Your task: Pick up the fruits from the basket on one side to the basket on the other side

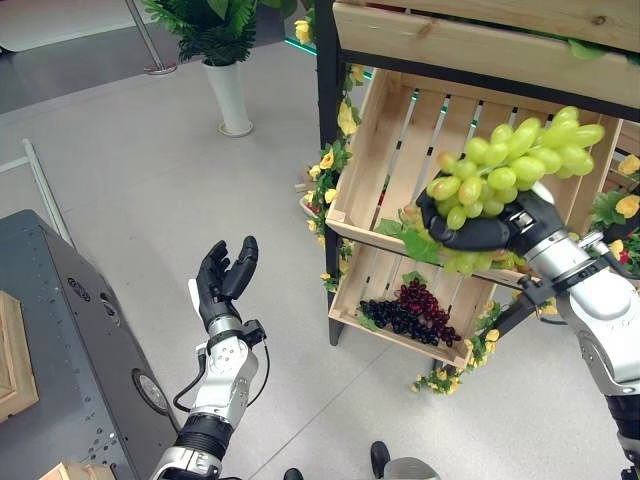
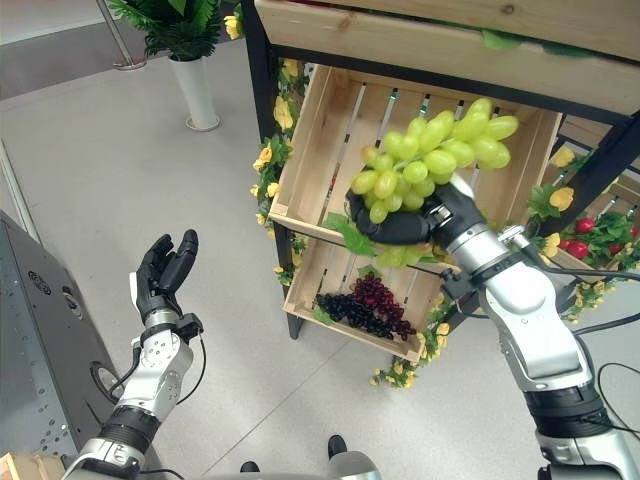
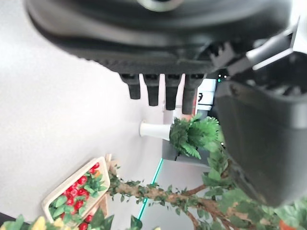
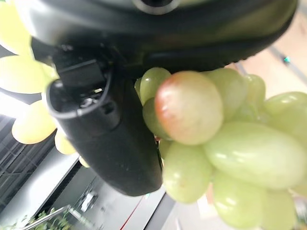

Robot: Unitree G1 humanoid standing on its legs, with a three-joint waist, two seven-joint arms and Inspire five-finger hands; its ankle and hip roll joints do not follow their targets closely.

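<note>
In front of the upper wooden crate (image 1: 400, 150), the right hand (image 1: 480, 232) cups the green grape bunch (image 1: 515, 160) from beneath; tilting could spill it; left hand (image 1: 225, 280) open, idle

No words, numbers or signs can be read here. The grey box (image 1: 90, 330) on the robot's left has small round marks on its side, but they are too small to make out.
</note>
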